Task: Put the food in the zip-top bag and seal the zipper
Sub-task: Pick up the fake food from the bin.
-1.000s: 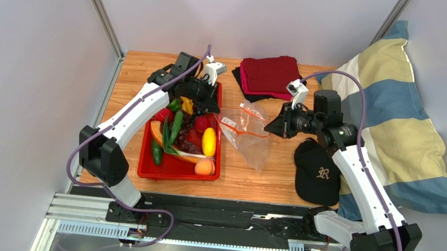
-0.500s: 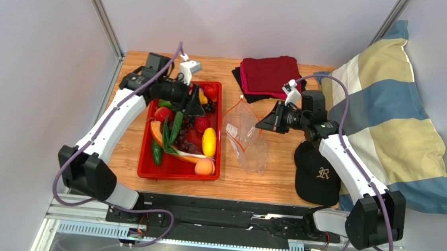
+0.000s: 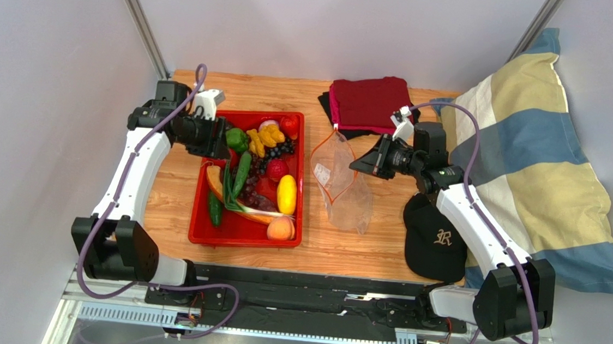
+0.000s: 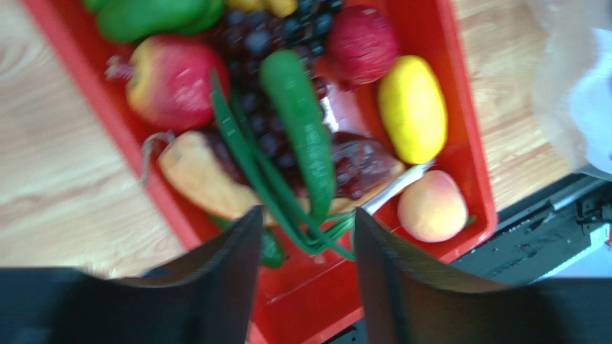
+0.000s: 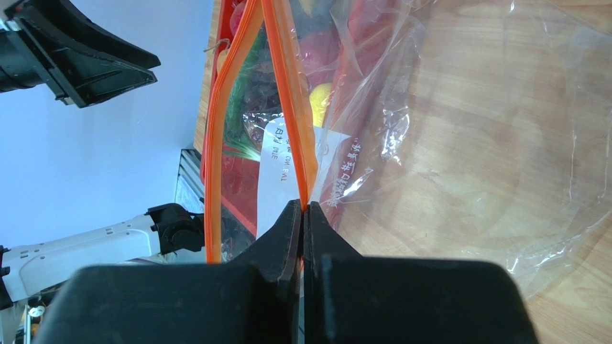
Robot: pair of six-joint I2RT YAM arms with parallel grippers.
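Observation:
The toy food lies in a red tray (image 3: 198,233): a green pepper (image 3: 237,139), a yellow lemon (image 3: 286,193), a peach (image 3: 281,229), grapes and others. The left wrist view shows the lemon (image 4: 411,107), the peach (image 4: 432,206), an apple (image 4: 176,80) and a long green vegetable (image 4: 302,122). My left gripper (image 3: 222,137) (image 4: 307,215) is open and empty above the tray's far left. The clear zip-top bag (image 3: 348,208) (image 5: 488,143) lies right of the tray with its mouth open. My right gripper (image 3: 357,165) (image 5: 302,208) is shut on one side of the orange zipper (image 3: 315,177) (image 5: 291,107).
Folded dark red cloths (image 3: 370,103) lie at the back of the table. A black cap (image 3: 436,235) sits under my right arm. A striped pillow (image 3: 533,157) fills the right side. A metal rail runs along the near edge.
My left arm has swung left, from beside the bag's mouth to the tray's far-left corner. My right gripper has moved back, and the bag's mouth now gapes open.

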